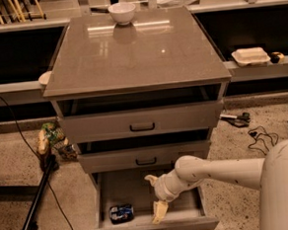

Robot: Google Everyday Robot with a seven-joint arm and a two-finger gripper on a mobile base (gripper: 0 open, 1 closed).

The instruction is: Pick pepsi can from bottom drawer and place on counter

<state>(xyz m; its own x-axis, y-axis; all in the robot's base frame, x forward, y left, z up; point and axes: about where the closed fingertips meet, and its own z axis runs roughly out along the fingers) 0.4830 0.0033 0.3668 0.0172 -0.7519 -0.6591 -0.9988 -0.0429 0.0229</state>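
– Can (121,212)?
– Down in the bottom drawer (134,186). Lies on its side on the left half of the floor, close to the front panel. Blue, with white and red marks.
– Claw (151,199)?
– Inside the same drawer, to the right of the can. Near it, but apart. Spread wide at the fingers (159,213): one up toward the back, the other down toward the front panel. Grips nothing.
– Arm (222,170)?
– White. Reaches in from the right, over the drawer's right wall.
– Other drawers?
– Middle drawer (146,156) and top drawer (142,121), both pulled out a little, far less than the bottom one. Dark inside; cannot tell what is in them.
– Counter (135,53)?
– Glossy grey-brown, on top of the drawers. Carries a white bowl (122,12) at the middle of its back edge.
– Around it?
– Pale ledge (279,68) out to the right, with a white tray (250,56) on it. Cables (259,136) on the floor to the right, a dark pole (39,203) on the floor to the left.
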